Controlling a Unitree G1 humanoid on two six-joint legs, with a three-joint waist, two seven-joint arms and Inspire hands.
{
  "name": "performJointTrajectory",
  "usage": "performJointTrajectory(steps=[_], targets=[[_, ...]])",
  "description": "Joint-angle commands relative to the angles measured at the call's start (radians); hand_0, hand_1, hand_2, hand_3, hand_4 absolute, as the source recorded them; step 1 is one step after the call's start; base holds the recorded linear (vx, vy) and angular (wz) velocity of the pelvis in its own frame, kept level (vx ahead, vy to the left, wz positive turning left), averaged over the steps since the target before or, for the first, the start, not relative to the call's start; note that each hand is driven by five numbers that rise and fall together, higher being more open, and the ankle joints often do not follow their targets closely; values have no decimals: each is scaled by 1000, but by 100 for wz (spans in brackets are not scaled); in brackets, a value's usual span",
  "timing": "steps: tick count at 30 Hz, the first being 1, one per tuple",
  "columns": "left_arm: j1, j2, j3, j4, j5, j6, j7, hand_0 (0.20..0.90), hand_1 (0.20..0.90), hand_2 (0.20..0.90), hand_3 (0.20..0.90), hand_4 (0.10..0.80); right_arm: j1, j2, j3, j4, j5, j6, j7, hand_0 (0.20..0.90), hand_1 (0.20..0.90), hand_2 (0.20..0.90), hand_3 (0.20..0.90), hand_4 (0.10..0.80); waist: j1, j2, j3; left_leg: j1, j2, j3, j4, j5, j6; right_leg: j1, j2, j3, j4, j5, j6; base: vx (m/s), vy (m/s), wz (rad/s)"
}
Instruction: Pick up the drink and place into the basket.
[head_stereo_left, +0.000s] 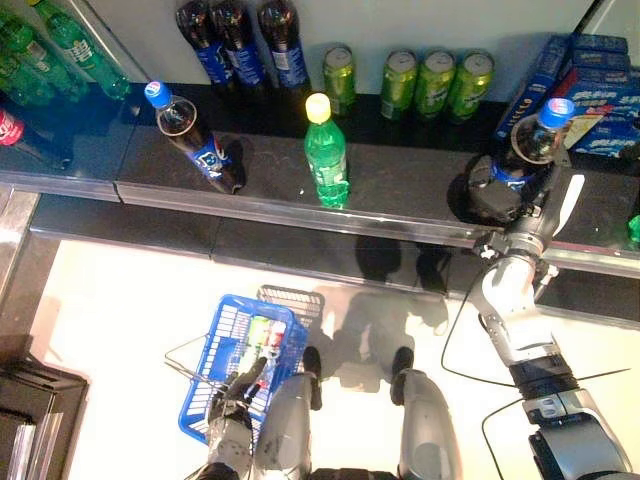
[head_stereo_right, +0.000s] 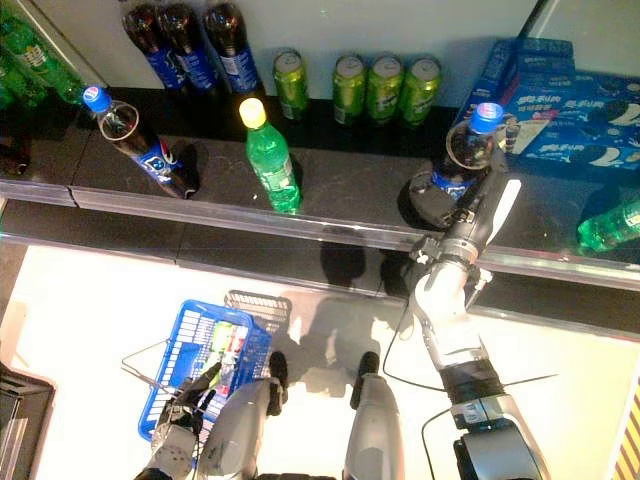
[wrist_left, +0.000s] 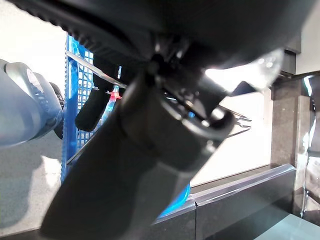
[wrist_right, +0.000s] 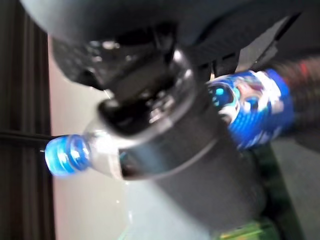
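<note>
Grasping the cola bottle (head_stereo_right: 462, 150) on the dark surface (head_stereo_right: 340, 200), right hand (head_stereo_right: 478, 200) wraps its body. Left hand (head_stereo_left: 232, 405) clenched on the blue basket (head_stereo_left: 215, 345) handle, low over the floor, drinks inside.

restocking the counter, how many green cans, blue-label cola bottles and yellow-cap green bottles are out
green cans: 4
blue-label cola bottles: 5
yellow-cap green bottles: 1
total: 10
</note>
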Motion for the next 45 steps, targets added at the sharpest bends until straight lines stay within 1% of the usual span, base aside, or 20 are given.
performJointTrajectory(steps=[1,7,11,14,17,19,20,22,24,28,29,31,34,35,37,40,43,45], targets=[[134,112,4,-63,11,-85,5,300,300,300,200,100,-95,-50,-55,-89,-38,-60,-28,300,300,300,200,100,10,-20,-32,-53,4,-48,143,66,-13,75,-27,-24,-97,60,0,21,8,6],[136,112,6,-63,12,-82,8,300,300,300,200,100,-86,-65,-77,-57,-23,-69,-32,300,300,300,200,100,10,-21,-36,-55,6,-50,149,71,-15,83,-25,-24,-96,57,-2,10,3,5],[139,117,10,-65,-1,-83,4,300,300,300,200,100,-75,-74,-95,-45,-15,-94,-29,300,300,300,200,100,9,-20,-37,-56,10,-52,155,78,-17,90,-19,-23,-94,52,-6,0,0,0],[146,114,16,-72,-6,-102,-2,300,300,300,200,100,-62,-76,-102,-58,-13,-112,-18,300,300,300,200,100,9,-22,-42,-50,14,-51,155,85,-22,104,-15,-26,-96,46,-11,-17,2,2],[163,110,33,-111,-40,-136,-12,300,300,300,200,100,-31,-69,-112,-122,-18,-139,15,300,300,300,200,100,8,-23,-49,-44,24,-48,167,88,-26,119,-8,-31,-81,27,-18,-10,4,3],[179,109,53,-133,-62,-147,-22,300,300,300,200,100,5,-46,-118,-169,-42,-157,29,300,300,300,200,100,8,-27,-58,-40,30,-49,173,94,-30,128,-2,-32,-72,17,-22,12,-24,0],[189,108,73,-150,-54,-152,-15,300,300,300,200,100,27,-30,-117,-200,-50,-172,43,300,300,300,200,100,8,-35,-70,-37,33,-45,172,97,-28,136,2,-32,-72,13,-24,27,-65,1],[196,109,100,-172,-41,-153,-4,300,300,300,200,100,47,-16,-114,-254,-62,-174,60,300,300,300,200,100,10,-44,-82,-28,41,-42,172,103,-29,151,8,-36,-72,5,-28,19,-51,-1],[201,112,108,-179,-43,-157,-3,300,300,300,200,100,54,-15,-113,-278,-70,-174,71,300,300,300,200,100,11,-47,-86,-25,45,-42,173,107,-31,159,11,-39,-72,1,-30,13,-30,-4],[218,115,138,-198,-57,-187,-36,300,300,300,200,100,64,-29,-103,-374,-74,-160,139,300,300,300,200,100,18,-54,-115,4,53,-44,166,115,-40,207,22,-44,-84,-16,-33,46,-15,-3],[225,111,147,-209,-70,-201,-60,300,300,300,200,100,73,-34,-97,-412,-81,-146,173,300,300,300,200,100,19,-57,-133,15,50,-42,152,122,-41,221,24,-44,-98,-14,-34,73,18,-2],[235,108,156,-220,-72,-210,-82,300,300,300,200,100,79,-40,-89,-437,-77,-136,201,300,300,300,200,100,23,-59,-147,28,48,-41,142,123,-41,237,25,-44,-108,-17,-34,73,26,-1],[258,103,173,-262,-62,-234,-128,300,300,300,200,100,81,-55,-66,-486,-54,-122,295,300,300,300,200,100,37,-60,-182,62,43,-41,115,136,-45,278,33,-48,-132,-22,-34,87,36,3],[264,104,174,-279,-46,-240,-150,300,300,300,200,100,76,-61,-55,-499,-43,-109,325,300,300,300,200,100,44,-60,-194,74,41,-43,104,141,-47,294,36,-51,-144,-24,-35,89,37,8],[268,105,173,-298,-36,-243,-159,300,300,300,200,100,76,-64,-50,-508,-34,-103,347,300,300,300,200,100,49,-59,-202,85,38,-44,93,142,-46,307,38,-53,-154,-25,-35,56,23,14],[286,117,169,-357,8,-245,-181,300,300,300,200,100,86,-70,-35,-537,31,-88,399,300,300,300,200,100,66,-60,-223,108,29,-47,66,137,-44,336,38,-65,-179,-23,-32,56,18,8],[300,128,150,-437,23,-270,-206,300,300,300,200,100,99,-56,6,-588,92,-69,502,300,300,300,200,100,81,-57,-237,134,23,-59,31,139,-44,362,40,-73,-195,-22,-29,36,46,20],[302,128,147,-470,13,-267,-208,300,300,300,200,100,103,-51,19,-609,96,-63,530,300,300,300,200,100,85,-55,-240,141,21,-64,20,140,-44,366,40,-73,-196,-22,-28,13,34,15]])
